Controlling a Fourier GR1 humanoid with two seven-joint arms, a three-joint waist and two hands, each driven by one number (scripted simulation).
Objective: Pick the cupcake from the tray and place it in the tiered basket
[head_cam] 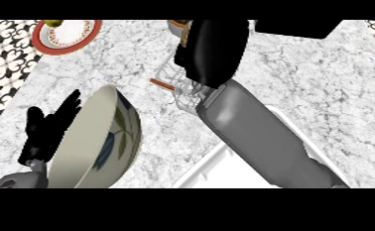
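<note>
My right robot hand (212, 51) hangs over the wire basket (183, 88), well beyond the tray (212, 168); the cupcake is hidden, and I cannot tell its grip.

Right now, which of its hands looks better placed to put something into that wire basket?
The right hand. It hangs over the wire basket, arm stretched across from the white tray. The left hand rests open at the left edge, behind a big bowl.

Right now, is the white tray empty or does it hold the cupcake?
Cannot tell: the right forearm hides most of the white tray.
</note>
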